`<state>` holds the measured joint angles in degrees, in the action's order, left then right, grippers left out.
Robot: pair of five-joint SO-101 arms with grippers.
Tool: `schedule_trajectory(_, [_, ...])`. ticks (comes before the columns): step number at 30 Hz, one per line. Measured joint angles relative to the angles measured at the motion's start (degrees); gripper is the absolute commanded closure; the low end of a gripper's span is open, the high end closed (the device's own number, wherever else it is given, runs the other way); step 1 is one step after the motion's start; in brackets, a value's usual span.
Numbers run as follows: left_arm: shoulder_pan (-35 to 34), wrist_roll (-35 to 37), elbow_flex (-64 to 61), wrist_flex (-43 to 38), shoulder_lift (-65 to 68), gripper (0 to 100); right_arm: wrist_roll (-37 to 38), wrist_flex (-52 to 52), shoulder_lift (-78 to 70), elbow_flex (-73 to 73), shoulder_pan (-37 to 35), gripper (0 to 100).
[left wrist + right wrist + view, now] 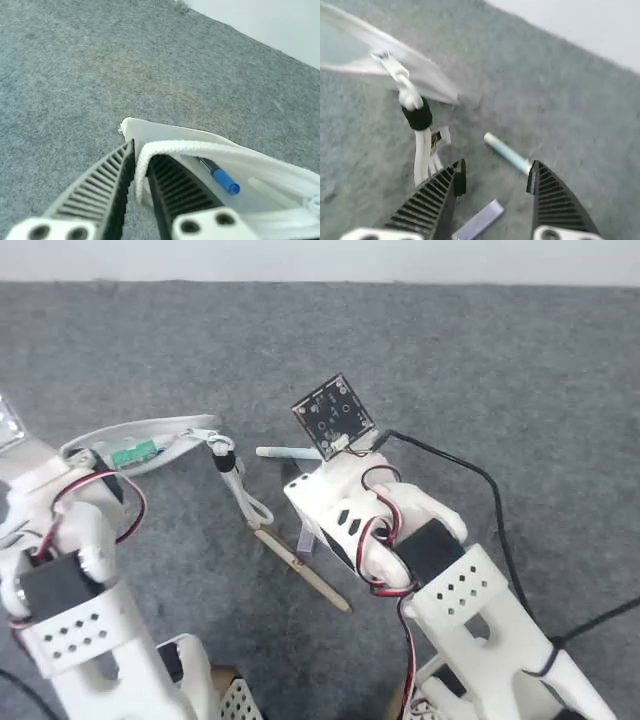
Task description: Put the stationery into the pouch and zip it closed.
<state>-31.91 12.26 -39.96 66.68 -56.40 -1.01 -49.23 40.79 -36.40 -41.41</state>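
the pouch runs under the left arm, its near end hidden; the pale pen is cut short by the right arm's camera board; the blue pen is half covered by the pouch rim

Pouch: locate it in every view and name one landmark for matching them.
High view: pouch lies upper left, mouth open.
Left wrist view: pouch rim pinched between the jaws of the left gripper, blue pen inside.
Right wrist view: pouch lies beyond the open right gripper, past the zip cord.
Shared landmark: the black bead on the zip cord, in the high and right wrist views.
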Motion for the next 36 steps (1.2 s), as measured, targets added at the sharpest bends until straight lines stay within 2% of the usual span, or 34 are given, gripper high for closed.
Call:
schedule_trajectory(8, [0.0,0.0,0.0,0.0,0.0,99,-7.38,-1.05,-16.0,3.25,0.0,81.1])
schedule_trajectory(18, [0.0,0.0,0.0,0.0,0.0,99,-21.71,-9.93,-39.21,18.64,0.0,81.1])
schedule_trajectory(25, [0.0,0.0,0.0,0.0,0.0,99,-23.21,-17.58,-51.78,28.84,0.09,81.1])
schedule_trajectory(36, [0.0,0.0,0.0,0.0,0.0,99,-23.47,-18.2,-62.95,35.16,0.09,81.1])
